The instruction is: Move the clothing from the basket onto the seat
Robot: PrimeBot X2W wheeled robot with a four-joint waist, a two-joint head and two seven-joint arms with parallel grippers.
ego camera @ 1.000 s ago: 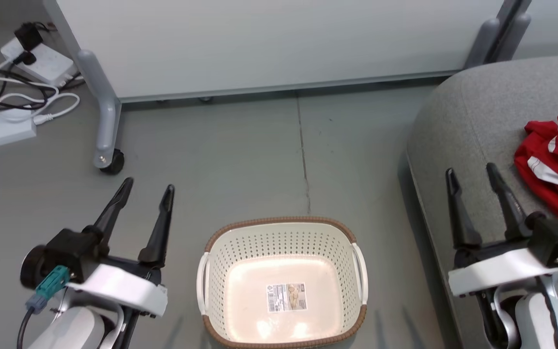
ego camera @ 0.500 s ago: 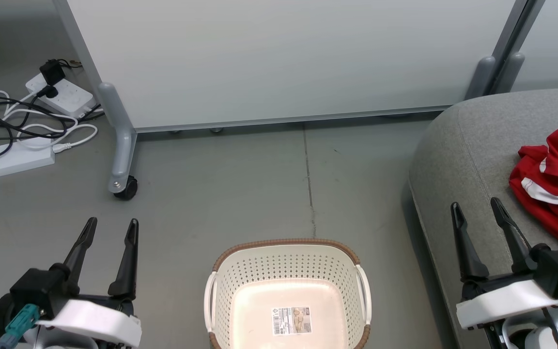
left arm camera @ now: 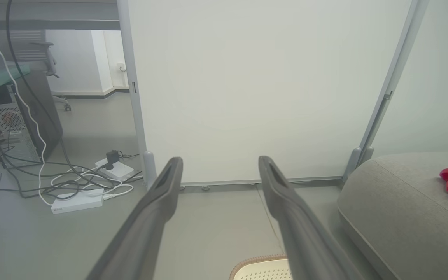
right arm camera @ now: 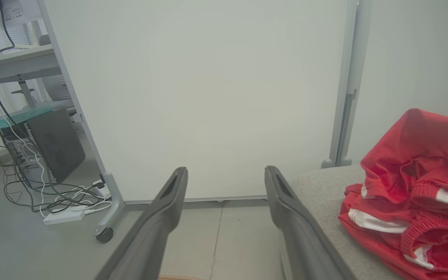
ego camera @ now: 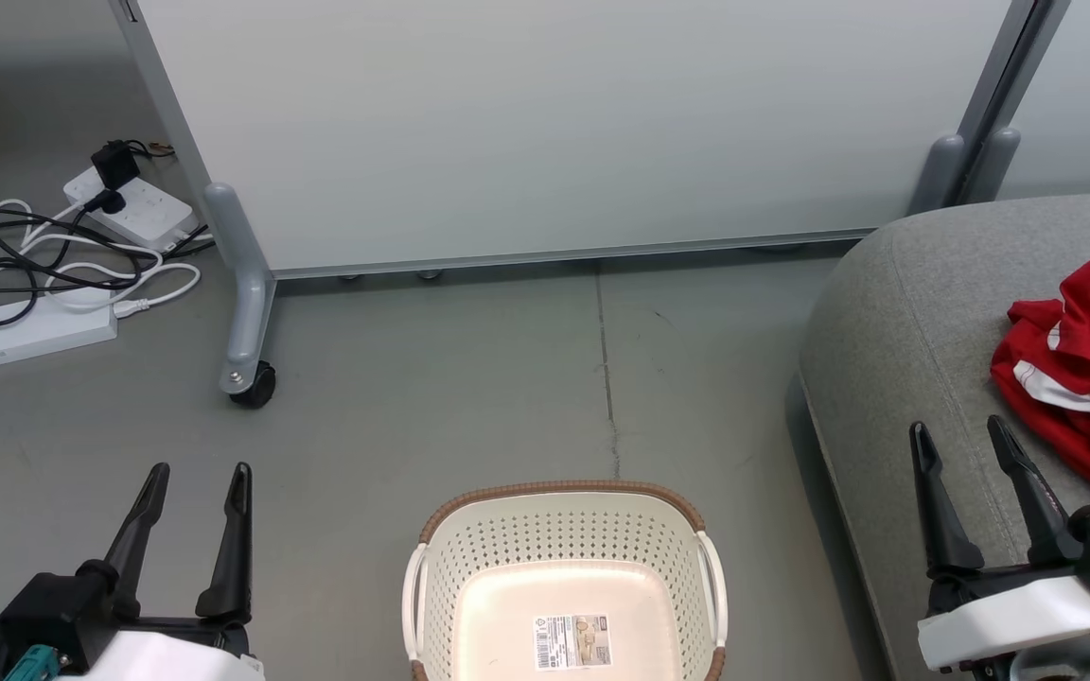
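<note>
Your right gripper (ego camera: 958, 427) was the nearer one to the clothing (ego camera: 1089, 378). The red heap with white trim lay on the seat (ego camera: 895, 331), ahead of that gripper's fingertips and off to their right, near but not touching. Its far side ran past the edge of the head view, so you could not tell its full extent or a clear long axis. In the right wrist view the clothing (right arm camera: 414, 186) sat bunched to the right of the two fingers, which stood spread wide with nothing between them. Your left gripper (ego camera: 201, 470) hung over the bare floor on the other side of the basket (ego camera: 559, 489), well apart from the fabric, its fingers likewise spread and holding nothing. The part of the basket you could see held no fabric, just a label sticker (ego camera: 572, 641) on its floor. Judged from that, the heap was still left to fetch, and any tidying of the heap would have fallen to your right arm.
</note>
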